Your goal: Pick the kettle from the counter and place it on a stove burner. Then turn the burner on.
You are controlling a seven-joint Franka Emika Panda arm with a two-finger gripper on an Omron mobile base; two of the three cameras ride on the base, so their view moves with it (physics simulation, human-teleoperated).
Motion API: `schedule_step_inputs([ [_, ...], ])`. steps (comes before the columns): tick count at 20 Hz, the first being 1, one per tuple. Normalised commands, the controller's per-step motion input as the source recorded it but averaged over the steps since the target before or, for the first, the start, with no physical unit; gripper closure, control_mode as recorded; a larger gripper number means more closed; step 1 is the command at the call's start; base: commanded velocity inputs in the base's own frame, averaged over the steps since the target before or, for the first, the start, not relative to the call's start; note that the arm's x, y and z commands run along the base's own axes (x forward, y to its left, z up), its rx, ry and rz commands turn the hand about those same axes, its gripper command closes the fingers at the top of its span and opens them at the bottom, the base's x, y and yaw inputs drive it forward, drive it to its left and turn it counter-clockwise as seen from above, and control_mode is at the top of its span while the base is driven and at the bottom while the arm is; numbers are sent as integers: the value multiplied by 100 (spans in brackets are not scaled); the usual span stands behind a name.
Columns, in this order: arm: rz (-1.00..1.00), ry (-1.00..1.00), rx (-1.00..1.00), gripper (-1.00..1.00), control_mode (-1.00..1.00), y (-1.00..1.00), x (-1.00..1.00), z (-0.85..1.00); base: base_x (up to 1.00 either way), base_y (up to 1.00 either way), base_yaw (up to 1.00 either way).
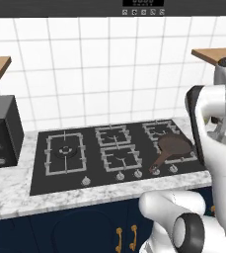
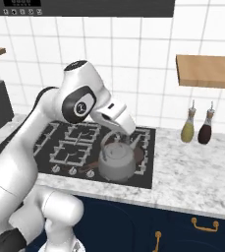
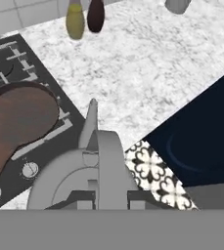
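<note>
Right base view shows the kettle [image 2: 117, 165] off the tabletop [image 2: 192, 167] and hanging at the near right corner of the cooktop [image 2: 65, 147], the pincer [image 2: 118, 140] closed narrow on its arched handle just above the lid. From the hand view the same grip reads clearly: the handle band runs straight up between the two dark tips, with the kettle [image 3: 81, 183] body slung below and its spout pointing away towards the marble.

So the carry is the job in hand, and the lift part looks done. The wide square burner [image 1: 65, 152] sits at the far left end of the cooktop, well apart from where the kettle hangs, which means a long sideways trip.

The brown pan [image 1: 172, 148] lies on the right-hand burner, its handle reaching towards the knobs, directly on the way. I would keep the kettle high enough to pass over pan and grates alike, since the body could swing in the grip, and a low swinging kettle could clip the pan's rim.

A slow, level sweep to the left seems wise, stopping over the round ring at the centre of the big grate and letting any sway die before lowering. Setting it down square on the grate bars, then opening, should leave it steady.

The two bottles [image 2: 196, 127] against the far wall are out of the path.
</note>
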Motion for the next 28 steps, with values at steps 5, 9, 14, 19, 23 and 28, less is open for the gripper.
schedule_step_inputs([
  [5,46,0,0,100,-100,95,25,27,0,0,0],
  [9,59,0,1,100,-100,93,35,1,0,0,0],
  [14,46,0,1,100,-100,96,14,0,0,0,0],
  [19,15,0,0,100,-100,85,18,-1,0,0,0],
  [23,11,0,0,100,-100,80,56,-14,0,0,0],
  [28,12,4,0,100,-100,77,50,-3,0,0,0],
])
